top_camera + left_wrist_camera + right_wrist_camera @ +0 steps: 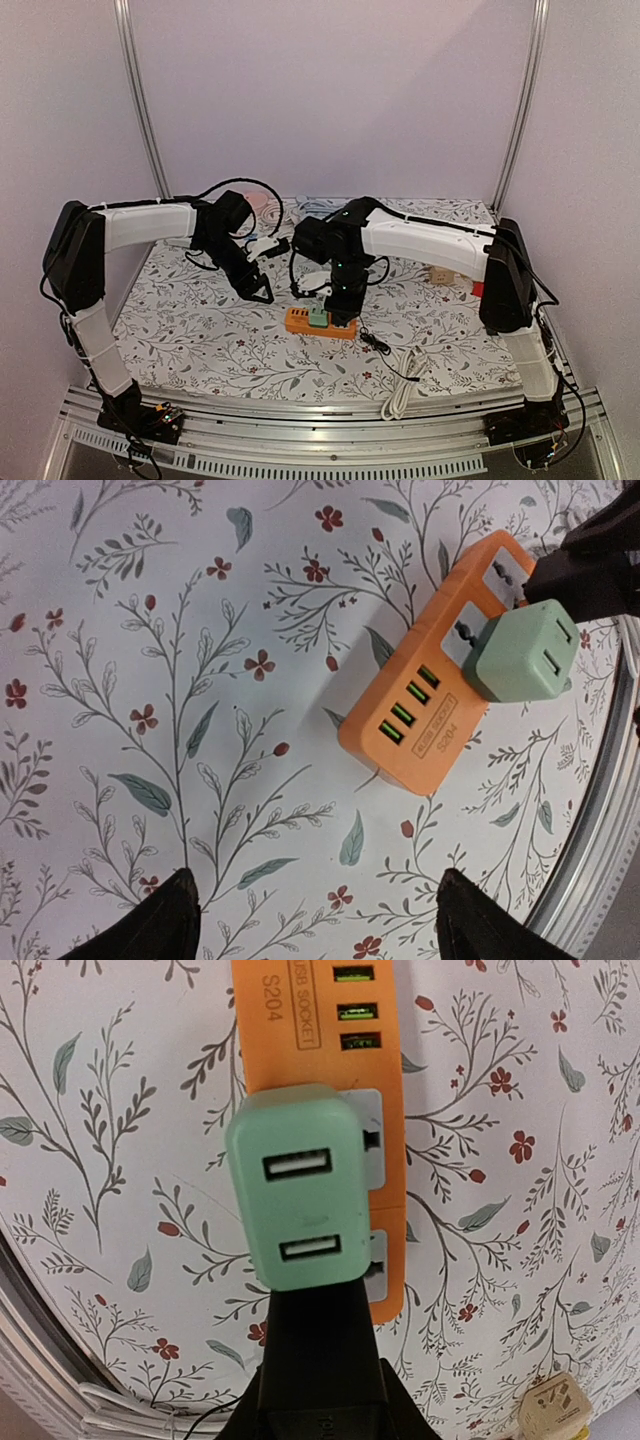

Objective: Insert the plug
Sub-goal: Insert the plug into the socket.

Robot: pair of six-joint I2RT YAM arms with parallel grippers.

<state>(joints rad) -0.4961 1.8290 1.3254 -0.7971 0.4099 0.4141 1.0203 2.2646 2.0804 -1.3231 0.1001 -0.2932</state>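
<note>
At the far left, left tool (262, 292) released, both fingers (150, 925) spread wide with only the flower-printed table (150, 680) between them, gripping nothing. Ahead of that tool and off to its right, apart from its tips, orange power strip (415, 725) lying flat on the table, four green-lit USB ports on the end nearest the tool. On top of the strip, farther from the left tool than those ports, mint-green plug (520, 652) sitting over a white socket face, two USB slots facing up; prongs hidden, so cannot tell how deeply seated. Right against the plug, right tool (318, 1310) clenched, fingers closed on a black plug, which meets the mint-green plug's near edge; cannot tell whether pushing on it. From above, right tool poised straight over the strip's socket end, black plug between its tips. Right of that tool, near the strip's end, thin black cable (385, 352) trailing across the table toward a bundled white cable (403, 385). Farther right still, beyond the right tool's arm, small beige adapter (440, 275) resting on the table, well apart from the strip.
</note>
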